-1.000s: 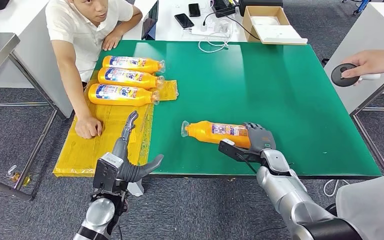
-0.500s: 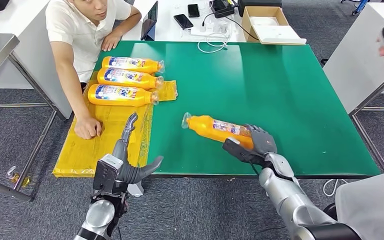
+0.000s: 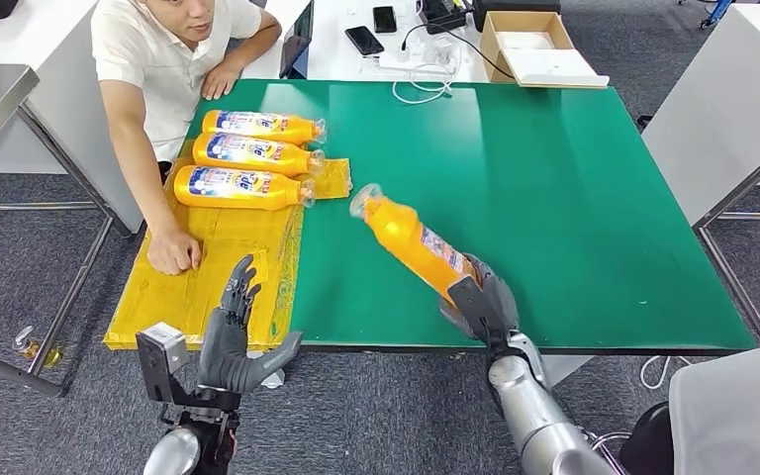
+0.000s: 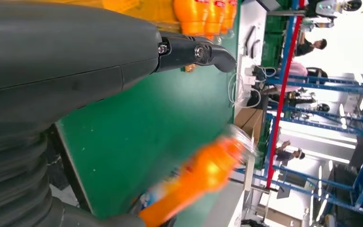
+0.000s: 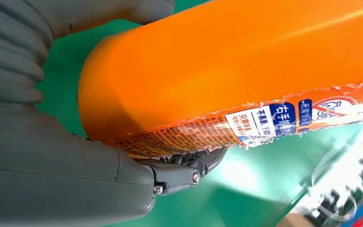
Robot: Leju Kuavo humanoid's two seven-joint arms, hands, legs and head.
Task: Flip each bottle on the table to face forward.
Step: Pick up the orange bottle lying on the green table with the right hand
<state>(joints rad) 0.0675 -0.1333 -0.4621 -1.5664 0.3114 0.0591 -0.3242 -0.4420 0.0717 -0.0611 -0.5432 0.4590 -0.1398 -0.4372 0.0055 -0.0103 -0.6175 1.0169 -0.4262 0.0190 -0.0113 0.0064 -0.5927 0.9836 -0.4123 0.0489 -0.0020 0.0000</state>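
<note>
My right hand (image 3: 480,305) grips the base end of an orange bottle (image 3: 414,240) and holds it lifted off the green table (image 3: 554,178), tilted with its clear cap up toward the far left. The right wrist view shows the orange bottle (image 5: 246,71) close up, its label strip turned sideways. Three orange bottles (image 3: 242,156) lie side by side on yellow sheeting at the table's left, blue labels up. My left hand (image 3: 228,336) hangs off the table's front left edge, fingers spread, holding nothing. The lifted bottle (image 4: 203,175) appears blurred in the left wrist view.
A person in a white shirt (image 3: 148,59) leans at the far left, one fist (image 3: 173,252) on the yellow sheeting (image 3: 188,297). Phones, cables and a cardboard box (image 3: 534,49) lie on the white desk beyond. The green table's middle and right are bare.
My right hand has lifted the bottle off the table and swung its cap end up and toward the far left. My left hand turned and spread its fingers. The person's hand at the right edge is gone.
</note>
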